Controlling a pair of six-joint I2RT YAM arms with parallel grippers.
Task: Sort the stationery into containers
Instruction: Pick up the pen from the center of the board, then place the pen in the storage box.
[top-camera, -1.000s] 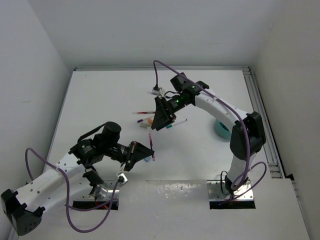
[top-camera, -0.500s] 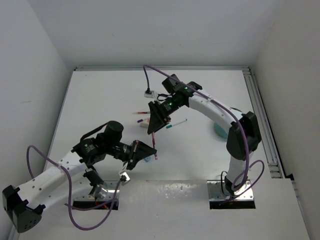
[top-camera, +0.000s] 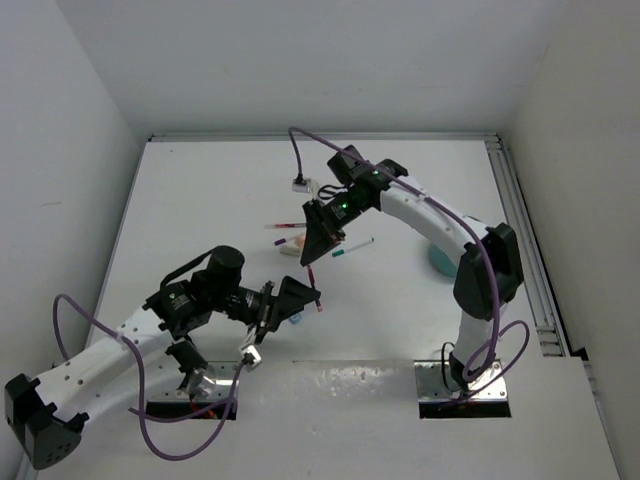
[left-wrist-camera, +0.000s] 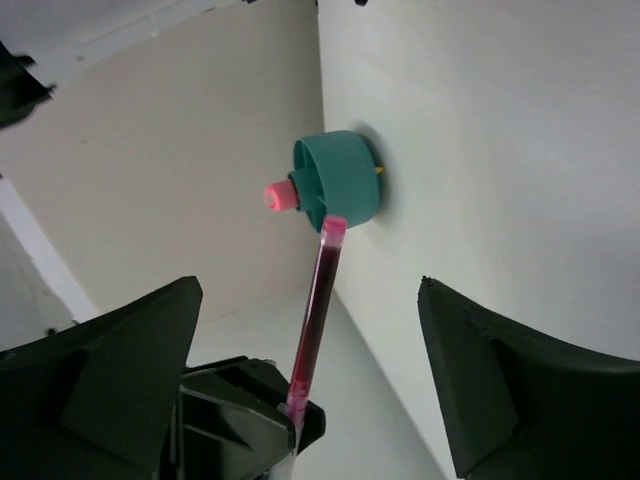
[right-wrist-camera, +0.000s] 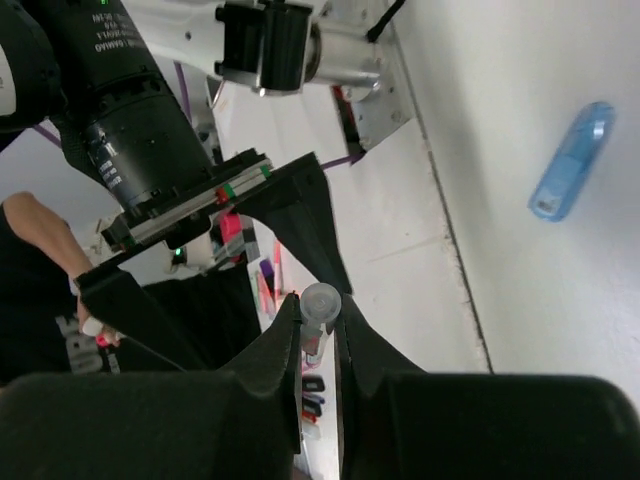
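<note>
In the top view, the left tool (top-camera: 298, 298) is seen at lower centre-left with its fingers spread. The right tool (top-camera: 311, 260) is pointed down at it from just above, clenched on a red pen (top-camera: 316, 297) that runs between the two. Further up, a second red pen (top-camera: 290, 225), a teal pen (top-camera: 352, 245) and a short orange stick (top-camera: 297, 241) are laid on the white worktop (top-camera: 200, 200), and a blue stick (top-camera: 295, 319) is seen just below the left tool. The teal organiser cup (top-camera: 440, 260) is stood at the right, partly hidden by the right arm. In the left wrist view, the black fingers (left-wrist-camera: 120, 360) are held wide apart at the lower corners. The red pen rises up the middle between them and is touched by neither. The cup is seen at upper centre with a pink marker (left-wrist-camera: 275, 195) sticking out of it. In the right wrist view, the fingers (right-wrist-camera: 280, 350) are pressed shut on the clear end of the red pen at centre. The left tool is seen released above, and the blue stick is laid alone at upper right.
</note>
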